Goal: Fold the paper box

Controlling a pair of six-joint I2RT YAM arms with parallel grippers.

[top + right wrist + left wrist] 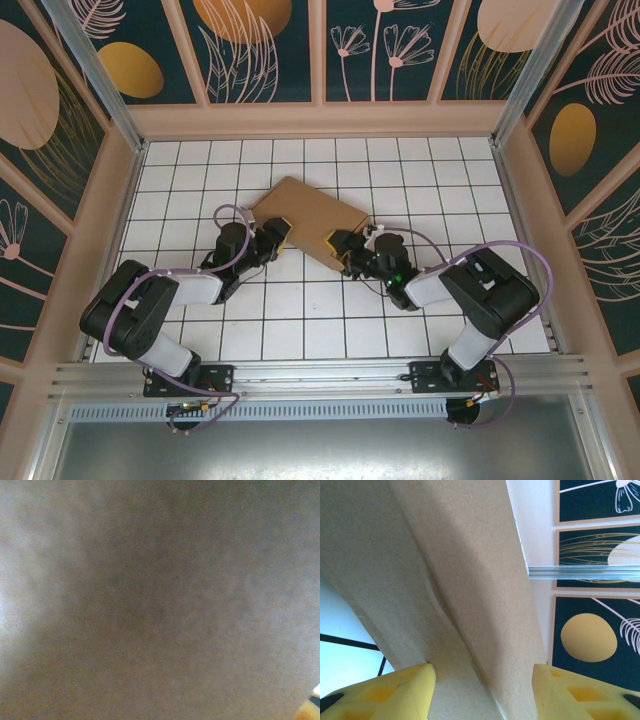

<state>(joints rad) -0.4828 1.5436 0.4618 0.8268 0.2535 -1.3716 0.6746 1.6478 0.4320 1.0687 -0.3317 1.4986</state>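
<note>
Fingers (395, 692) of the left gripper (482, 692) straddle one cardboard box (305, 215), open at its near-left edge; right gripper (337, 241) grips its near-right edge on the tiled surface (300, 310).

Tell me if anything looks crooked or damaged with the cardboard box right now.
No damage shows. The paper box sits skewed to the tile grid, both hands at its near edge: left hand, right hand.

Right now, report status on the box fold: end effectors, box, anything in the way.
Left end effector and right end effector both at the cardboard box's near edge, grip unclear. Box stands raised on the tiled table. No obstruction seen.
</note>
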